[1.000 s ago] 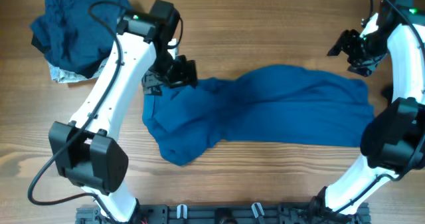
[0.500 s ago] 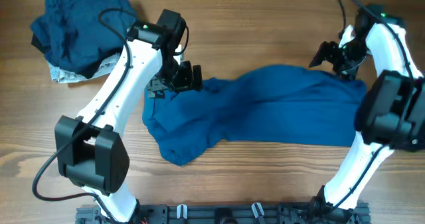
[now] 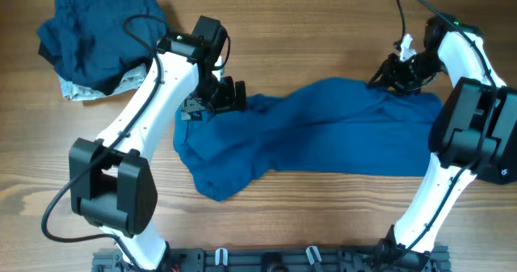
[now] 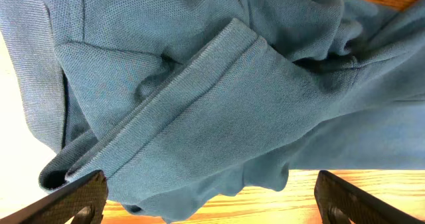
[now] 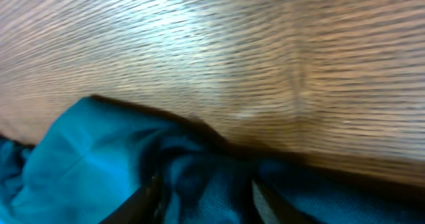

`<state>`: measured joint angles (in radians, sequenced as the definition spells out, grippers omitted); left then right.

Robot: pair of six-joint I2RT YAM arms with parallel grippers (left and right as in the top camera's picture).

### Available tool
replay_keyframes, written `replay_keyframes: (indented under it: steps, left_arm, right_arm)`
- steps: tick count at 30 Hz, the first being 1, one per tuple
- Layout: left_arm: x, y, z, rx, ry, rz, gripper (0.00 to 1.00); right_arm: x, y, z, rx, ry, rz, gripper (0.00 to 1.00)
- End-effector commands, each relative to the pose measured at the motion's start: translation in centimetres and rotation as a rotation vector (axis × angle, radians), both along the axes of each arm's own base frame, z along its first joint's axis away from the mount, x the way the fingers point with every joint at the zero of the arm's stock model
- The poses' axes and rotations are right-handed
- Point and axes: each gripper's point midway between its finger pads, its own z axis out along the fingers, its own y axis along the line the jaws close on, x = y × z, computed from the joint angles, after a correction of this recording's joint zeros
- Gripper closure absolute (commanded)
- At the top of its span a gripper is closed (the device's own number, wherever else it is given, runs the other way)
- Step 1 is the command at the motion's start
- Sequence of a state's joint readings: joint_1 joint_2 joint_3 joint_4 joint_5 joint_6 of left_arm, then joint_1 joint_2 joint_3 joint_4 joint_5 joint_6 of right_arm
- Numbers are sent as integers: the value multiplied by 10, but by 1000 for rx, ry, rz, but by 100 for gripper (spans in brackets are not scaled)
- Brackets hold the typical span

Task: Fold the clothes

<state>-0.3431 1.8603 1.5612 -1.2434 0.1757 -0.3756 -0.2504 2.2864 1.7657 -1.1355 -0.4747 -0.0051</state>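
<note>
The large blue shirt point(image 3: 323, 135) lies crumpled across the middle of the table. My left gripper point(image 3: 212, 96) hovers at its upper left corner, jaws wide open. In the left wrist view point(image 4: 209, 197) a hemmed fold of the shirt point(image 4: 199, 84) hangs between and above the fingers, untouched by them. My right gripper point(image 3: 393, 74) sits on the shirt's upper right edge. In the right wrist view point(image 5: 206, 197) its fingers point(image 5: 149, 201) stand half-narrowed around a dark bunch of blue fabric point(image 5: 80, 151); blur hides whether they pinch it.
A heap of darker navy clothes point(image 3: 97, 38) sits at the back left, with a pale grey-white garment point(image 3: 77, 90) poking out beneath. Bare wooden table point(image 3: 323, 22) surrounds the shirt. A black rail point(image 3: 266, 260) runs along the front edge.
My right gripper has swung left and down onto the shirt's upper right edge, and its jaws have narrowed. My left gripper has lowered slightly and stayed wide open.
</note>
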Motion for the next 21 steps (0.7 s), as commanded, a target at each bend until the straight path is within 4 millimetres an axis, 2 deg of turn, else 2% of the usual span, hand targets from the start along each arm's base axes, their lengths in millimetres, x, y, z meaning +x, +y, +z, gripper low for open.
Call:
replay_keyframes:
  steps: [1, 6, 10, 12, 15, 18, 21]
  left_arm:
    - [0, 2, 0, 12, -6, -2, 0]
    - [0, 2, 0, 12, -6, -2, 0]
    - [0, 2, 0, 12, -6, -2, 0]
    - [0, 2, 0, 12, -5, -2, 0]
    - [0, 2, 0, 12, -6, -2, 0]
    - [0, 2, 0, 11, -7, -2, 0]
    - [0, 2, 0, 11, -7, -2, 0]
  right_arm:
    - [-1, 14, -3, 78, 2, 15, 96]
    - [2, 15, 1, 86, -8, 12, 96]
    - [8, 11, 24, 76, -31, 6, 96]
    - [6, -12, 33, -69, 12, -100, 96]
    - [-9, -51, 48, -317, 63, -201, 96]
    - [-25, -70, 63, -447, 110, -275, 96]
    - [-36, -73, 72, -475, 140, -299, 96]
